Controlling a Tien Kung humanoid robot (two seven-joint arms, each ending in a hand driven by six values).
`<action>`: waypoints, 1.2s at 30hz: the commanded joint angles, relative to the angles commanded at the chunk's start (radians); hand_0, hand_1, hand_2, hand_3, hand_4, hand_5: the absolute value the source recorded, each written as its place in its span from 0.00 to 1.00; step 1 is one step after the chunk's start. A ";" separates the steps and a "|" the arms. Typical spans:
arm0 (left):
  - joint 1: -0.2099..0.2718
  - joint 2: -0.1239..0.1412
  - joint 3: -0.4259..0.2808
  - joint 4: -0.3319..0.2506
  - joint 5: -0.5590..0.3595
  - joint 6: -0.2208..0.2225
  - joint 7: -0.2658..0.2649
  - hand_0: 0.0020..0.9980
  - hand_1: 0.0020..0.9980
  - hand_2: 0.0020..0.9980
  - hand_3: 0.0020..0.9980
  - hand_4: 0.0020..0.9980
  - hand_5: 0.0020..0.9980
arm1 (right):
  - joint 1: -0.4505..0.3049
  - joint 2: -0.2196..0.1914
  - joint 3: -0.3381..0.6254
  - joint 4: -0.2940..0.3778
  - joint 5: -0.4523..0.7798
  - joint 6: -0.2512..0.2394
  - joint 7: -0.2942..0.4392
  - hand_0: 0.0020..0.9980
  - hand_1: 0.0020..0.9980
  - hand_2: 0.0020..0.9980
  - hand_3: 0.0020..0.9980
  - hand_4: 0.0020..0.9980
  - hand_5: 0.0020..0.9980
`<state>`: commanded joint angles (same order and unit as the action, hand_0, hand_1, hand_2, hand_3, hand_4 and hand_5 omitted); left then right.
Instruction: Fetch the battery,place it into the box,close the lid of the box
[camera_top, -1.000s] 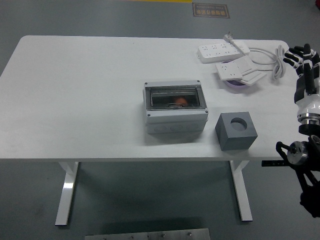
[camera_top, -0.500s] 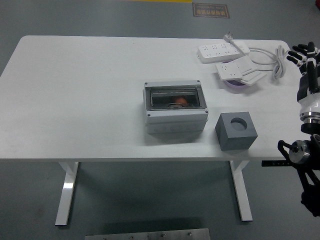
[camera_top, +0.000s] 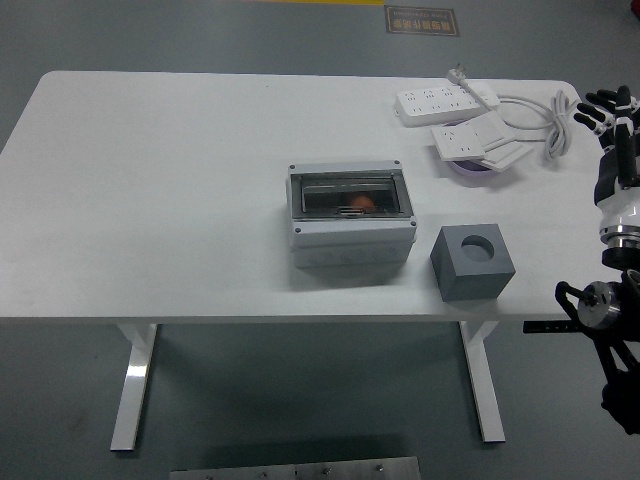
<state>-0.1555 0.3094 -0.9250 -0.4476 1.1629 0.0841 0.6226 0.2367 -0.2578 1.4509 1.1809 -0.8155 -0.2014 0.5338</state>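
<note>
A grey box with a clear lid sits near the middle of the white table; through the lid a small orange-red object shows, too blurred to confirm as the battery. A grey cube with a round hole stands just right of it. Two power strips lie at the far right. The right hand hovers off the table's right edge, fingers spread, holding nothing.
</note>
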 joint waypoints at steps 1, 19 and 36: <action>-0.001 0.000 0.000 0.000 -0.001 0.000 0.000 0.63 0.70 0.57 0.54 0.50 0.00 | 0.000 0.000 0.001 0.000 0.001 0.000 0.000 0.61 0.59 0.58 0.52 0.68 0.60; -0.006 0.005 0.006 0.000 -0.017 0.007 -0.001 0.63 0.70 0.57 0.54 0.50 0.00 | -0.002 0.007 0.012 0.002 0.000 -0.001 -0.001 0.61 0.59 0.58 0.52 0.68 0.60; 0.000 0.004 0.004 0.001 -0.011 0.007 -0.001 0.63 0.70 0.57 0.54 0.50 0.00 | -0.011 0.010 0.021 0.003 -0.001 -0.004 0.000 0.61 0.59 0.58 0.52 0.68 0.60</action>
<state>-0.1556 0.3136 -0.9212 -0.4469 1.1518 0.0914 0.6216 0.2258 -0.2474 1.4720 1.1836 -0.8166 -0.2054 0.5337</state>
